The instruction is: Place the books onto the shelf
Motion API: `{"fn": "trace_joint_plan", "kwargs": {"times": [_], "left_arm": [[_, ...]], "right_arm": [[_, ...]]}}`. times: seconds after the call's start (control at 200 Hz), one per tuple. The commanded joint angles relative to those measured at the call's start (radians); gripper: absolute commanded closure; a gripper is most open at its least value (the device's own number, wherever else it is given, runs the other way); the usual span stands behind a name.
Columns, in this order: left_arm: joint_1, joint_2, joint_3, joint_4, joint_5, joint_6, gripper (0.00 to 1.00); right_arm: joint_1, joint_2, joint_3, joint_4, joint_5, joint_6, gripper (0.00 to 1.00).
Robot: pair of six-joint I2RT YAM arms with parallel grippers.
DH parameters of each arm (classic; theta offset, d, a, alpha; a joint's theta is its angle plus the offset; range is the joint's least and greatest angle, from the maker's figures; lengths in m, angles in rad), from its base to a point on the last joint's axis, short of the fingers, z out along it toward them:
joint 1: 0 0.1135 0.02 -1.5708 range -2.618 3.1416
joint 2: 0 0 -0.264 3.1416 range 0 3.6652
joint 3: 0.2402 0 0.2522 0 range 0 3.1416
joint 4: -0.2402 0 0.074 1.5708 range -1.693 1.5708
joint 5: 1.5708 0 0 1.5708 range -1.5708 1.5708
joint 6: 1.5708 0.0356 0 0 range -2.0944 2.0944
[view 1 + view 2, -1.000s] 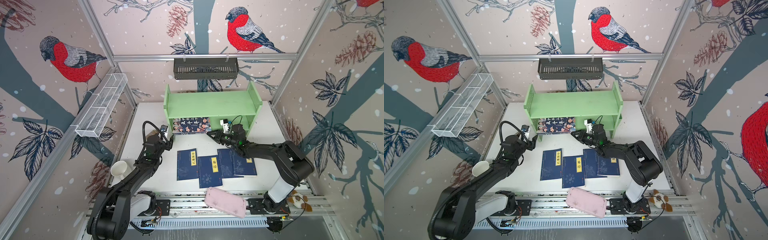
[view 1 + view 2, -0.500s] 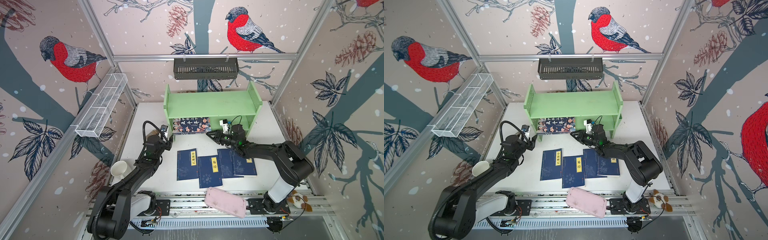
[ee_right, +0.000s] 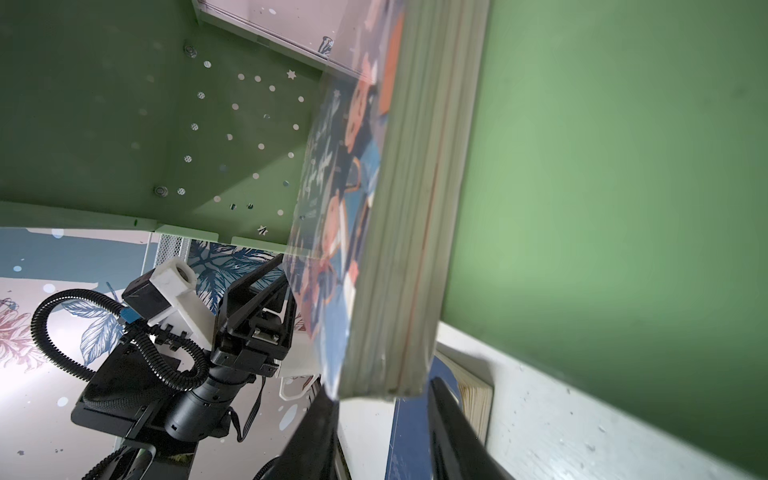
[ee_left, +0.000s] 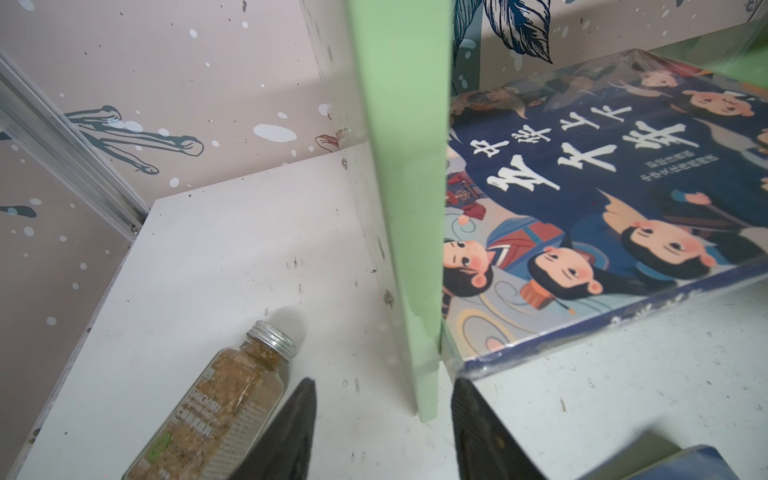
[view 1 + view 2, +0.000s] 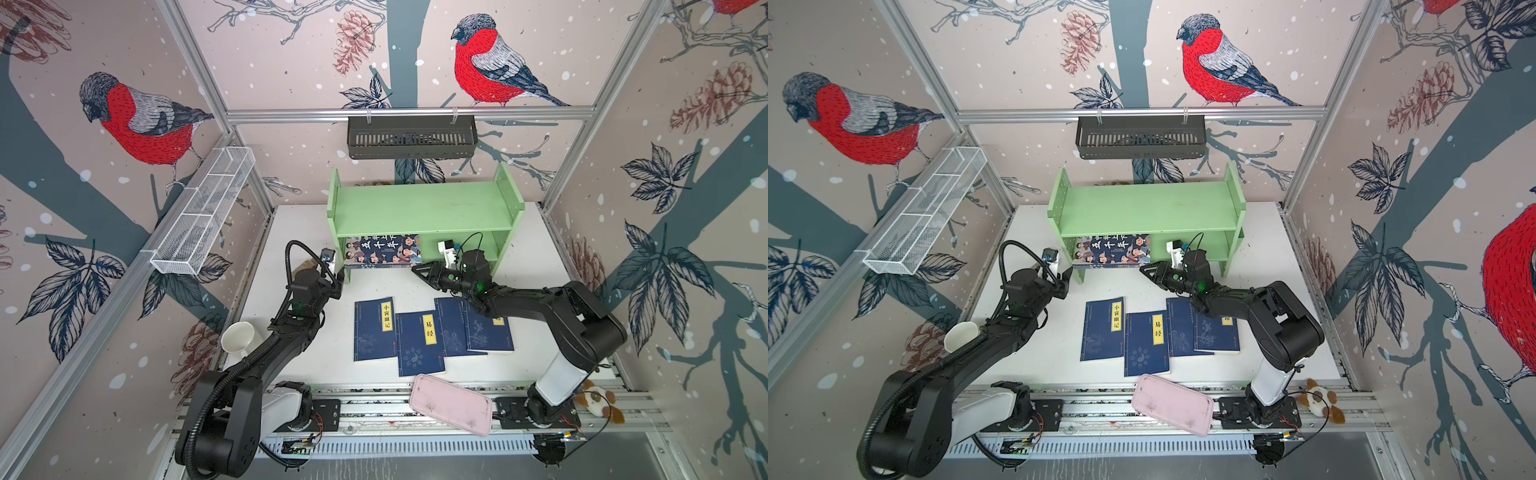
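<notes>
Front: four navy books [image 5: 419,345] flat on table [image 5: 536,291], overlapping; thin, light, floppy, so probably lift by an edge | Mid: left gripper [image 4: 382,399] spread before panel [image 4: 403,208], empty; right gripper [image 5: 417,269] astride big book [image 5: 382,249] corner, pinch unclear | Far: big book flat on shelf [image 5: 424,208] lower tier, overhanging; looks stiffer, heavier.

Open lower shelf bay [image 5: 493,245] beside cartoon book [image 5: 382,249]

Cartoon book [image 5: 382,249]: rear part hidden beneath the shelf [image 5: 424,208] upper tier. Rightmost navy book [image 5: 488,338]: label mostly covered by right arm [image 5: 532,299]. Spice bottle [image 4: 224,399]: base cut off by the frame edge.
</notes>
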Motion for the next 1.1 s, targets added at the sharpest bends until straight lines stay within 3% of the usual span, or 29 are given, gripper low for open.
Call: {"fn": "trace_joint_plan", "kwargs": {"times": [0.0, 0.5, 0.905, 1.095], "left_arm": [[0.001, 0.002, 0.011, 0.058, 0.003, 0.007, 0.48], [0.001, -0.025, 0.004, 0.004, 0.012, 0.023, 0.27], [0.001, -0.052, 0.003, -0.068, 0.013, 0.087, 0.22], [0.001, -0.058, -0.004, -0.068, 0.017, 0.085, 0.20]], "right_arm": [[0.003, 0.008, 0.002, 0.045, -0.010, 0.016, 0.63], [-0.008, 0.031, 0.031, 0.033, -0.018, 0.017, 0.63], [-0.008, 0.047, 0.041, 0.038, -0.026, 0.026, 0.63], [-0.007, -0.038, -0.010, -0.008, 0.001, 0.002, 0.63]]}}
